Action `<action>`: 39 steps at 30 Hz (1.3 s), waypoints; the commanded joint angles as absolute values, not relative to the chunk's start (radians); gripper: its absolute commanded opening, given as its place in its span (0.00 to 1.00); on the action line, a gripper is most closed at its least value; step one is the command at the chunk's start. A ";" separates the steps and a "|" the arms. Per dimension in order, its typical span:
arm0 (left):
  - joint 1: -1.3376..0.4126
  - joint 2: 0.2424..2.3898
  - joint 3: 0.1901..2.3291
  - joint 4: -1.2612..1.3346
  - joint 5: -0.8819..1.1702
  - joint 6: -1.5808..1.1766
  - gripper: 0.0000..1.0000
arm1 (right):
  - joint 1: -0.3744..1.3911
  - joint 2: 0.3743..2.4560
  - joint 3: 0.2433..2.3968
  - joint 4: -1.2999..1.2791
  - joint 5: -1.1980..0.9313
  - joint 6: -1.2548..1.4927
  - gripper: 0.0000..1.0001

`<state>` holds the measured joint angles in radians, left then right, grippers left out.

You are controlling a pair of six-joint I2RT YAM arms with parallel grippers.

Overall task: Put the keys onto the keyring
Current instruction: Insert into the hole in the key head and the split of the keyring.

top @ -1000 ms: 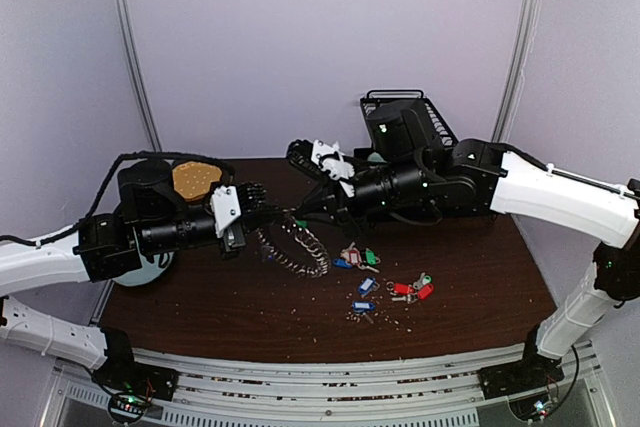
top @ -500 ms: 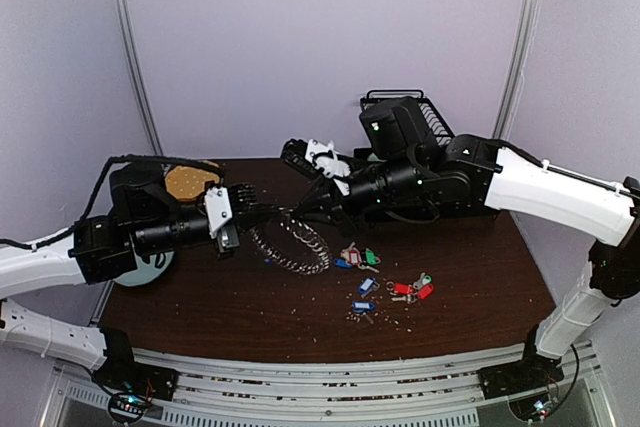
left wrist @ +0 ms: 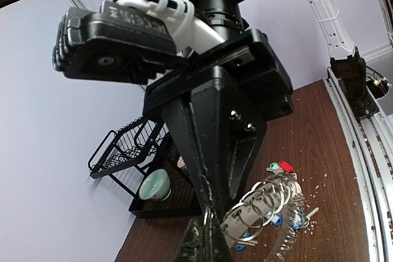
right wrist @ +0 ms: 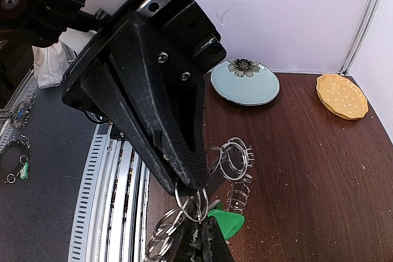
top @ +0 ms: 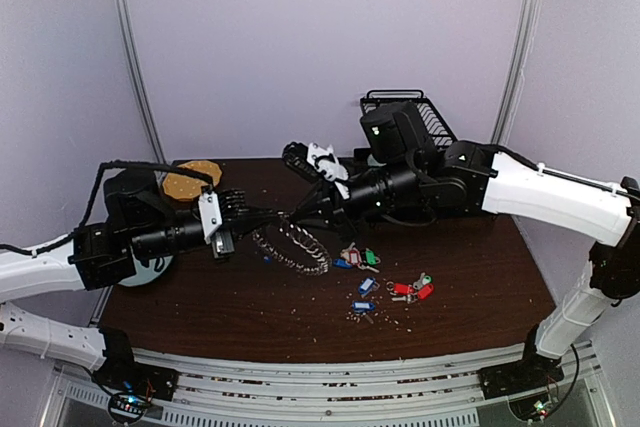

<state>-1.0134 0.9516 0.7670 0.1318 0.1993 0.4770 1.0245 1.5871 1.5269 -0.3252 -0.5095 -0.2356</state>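
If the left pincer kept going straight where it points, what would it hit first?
The right pincer, tip to tip with the left pincer; the keyring hangs where they meet.

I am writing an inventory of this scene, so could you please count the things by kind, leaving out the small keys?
keyring: 1
round plate: 1
yellow disc: 1
wire rack: 1
bowl: 1
Total: 5
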 commanded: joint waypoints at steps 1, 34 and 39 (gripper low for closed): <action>-1.020 0.931 0.750 0.326 0.296 0.387 0.00 | 1.009 1.549 1.482 -0.206 -0.565 -0.234 0.00; -1.019 0.955 0.755 0.356 0.242 0.309 0.00 | 1.044 1.443 1.339 0.054 -0.558 -0.285 0.32; -1.021 0.956 0.757 0.353 0.231 0.310 0.00 | 1.049 1.458 1.352 0.031 -0.588 -0.292 0.29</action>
<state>-1.0164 0.9592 0.7399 0.2821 0.2436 0.3187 1.0401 1.4544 1.3186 0.0360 -0.5430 -0.2882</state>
